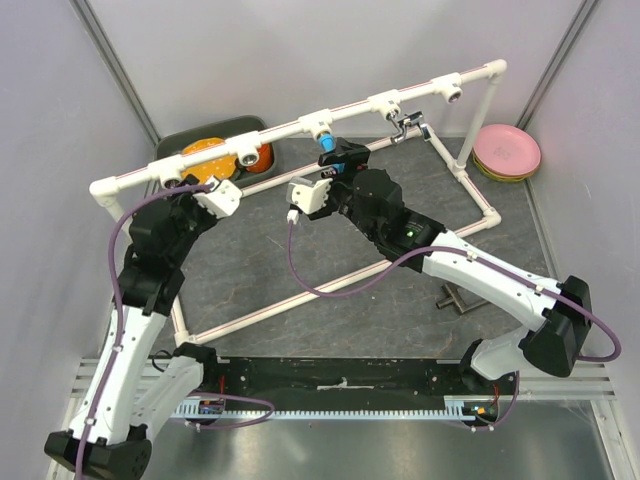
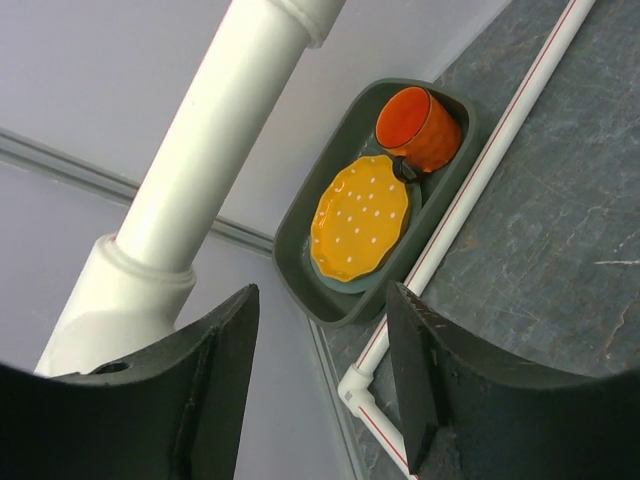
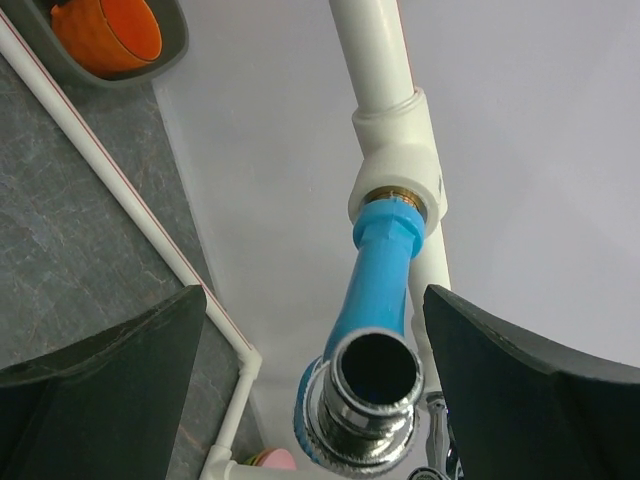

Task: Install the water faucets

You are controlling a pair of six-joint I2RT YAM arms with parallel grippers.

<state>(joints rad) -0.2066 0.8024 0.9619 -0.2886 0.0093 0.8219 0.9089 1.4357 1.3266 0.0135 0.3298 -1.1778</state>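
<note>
The blue water faucet (image 1: 327, 146) hangs from a white tee (image 1: 318, 127) on the raised pipe rail. In the right wrist view its blue body (image 3: 382, 275) and chrome spout (image 3: 368, 395) sit between the jaws of my right gripper (image 3: 315, 305), which is open with a gap on each side. The chrome faucet (image 1: 411, 125) hangs from the tee further right on the rail. My left gripper (image 1: 220, 186) is just under the rail's left part. It is open (image 2: 322, 295) with nothing between its fingers, and the white rail pipe (image 2: 210, 150) passes to its left.
A dark tray (image 1: 183, 143) behind the rail holds a yellow plate (image 2: 360, 217) and an orange cup (image 2: 418, 127). Pink plates (image 1: 507, 152) are stacked at the far right. A dark T-shaped tool (image 1: 458, 298) lies on the grey mat. The frame's lower pipes (image 1: 300, 305) border the mat.
</note>
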